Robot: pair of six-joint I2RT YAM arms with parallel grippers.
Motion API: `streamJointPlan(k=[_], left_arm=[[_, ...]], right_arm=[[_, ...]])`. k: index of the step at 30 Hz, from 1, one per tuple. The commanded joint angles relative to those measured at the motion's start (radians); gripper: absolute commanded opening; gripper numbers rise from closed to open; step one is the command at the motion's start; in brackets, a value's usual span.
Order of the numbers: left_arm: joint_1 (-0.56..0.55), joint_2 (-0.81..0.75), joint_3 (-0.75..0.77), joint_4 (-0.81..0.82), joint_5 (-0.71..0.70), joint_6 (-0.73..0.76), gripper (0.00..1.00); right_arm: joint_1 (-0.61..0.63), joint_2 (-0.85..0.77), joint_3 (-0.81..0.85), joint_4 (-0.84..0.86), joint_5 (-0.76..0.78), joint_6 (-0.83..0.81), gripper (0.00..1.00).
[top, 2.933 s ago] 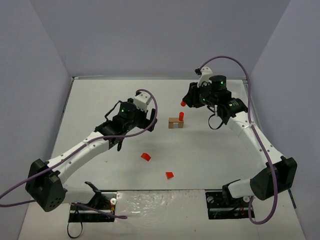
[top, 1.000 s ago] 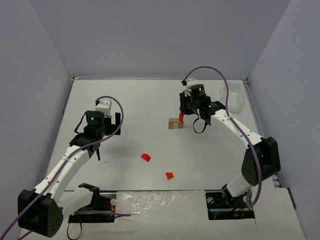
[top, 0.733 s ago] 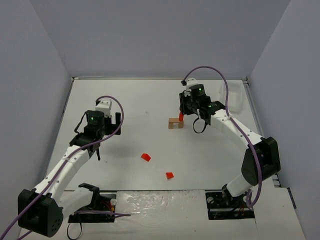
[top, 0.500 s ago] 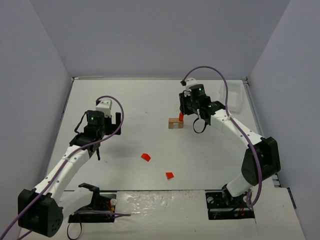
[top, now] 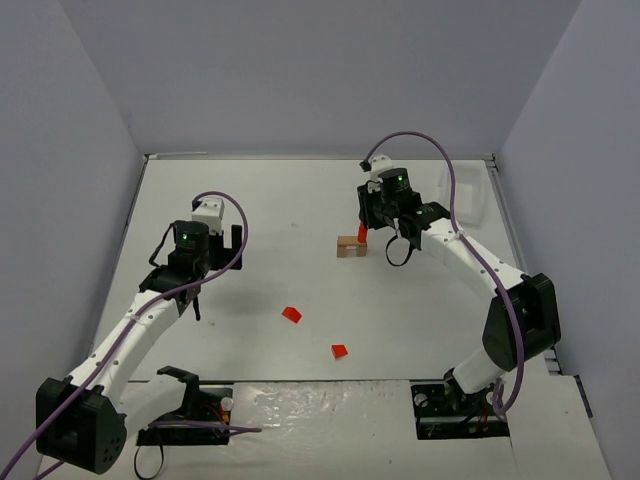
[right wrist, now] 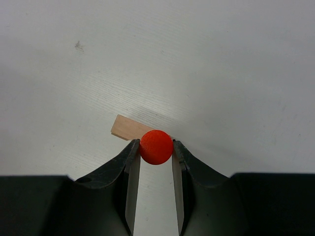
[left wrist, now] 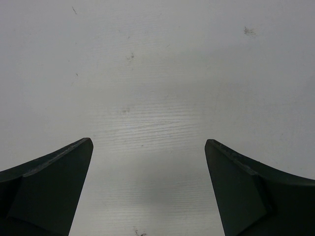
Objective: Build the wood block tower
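Right gripper [right wrist: 156,148] clamped on red cylinder [right wrist: 156,146], block [right wrist: 127,129] just beneath it; left gripper [left wrist: 149,147] spread wide, holding nothing.

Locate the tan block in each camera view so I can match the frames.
Top external: tan block near frame centre, just under the right gripper.
Left wrist: not in view.
Right wrist: tan block mid-frame, sticking out to the left behind the fingertips.
Shared landmark: the red cylinder gripped by the right gripper, at the block's right end.
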Motion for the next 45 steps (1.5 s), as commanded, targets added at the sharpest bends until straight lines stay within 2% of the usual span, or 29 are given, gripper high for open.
streamJointPlan(k=[1,45], left_arm=[[-0.005,-0.001,0.008,0.059,0.008,0.012,0.97],[-0.006,0.001,0.010,0.056,0.008,0.015,0.97]], right_arm=[[0.001,-0.003,-0.007,0.102,-0.022,-0.025,0.00],[0.006,-0.019,-0.060,0.136,-0.006,-0.040,0.00]])
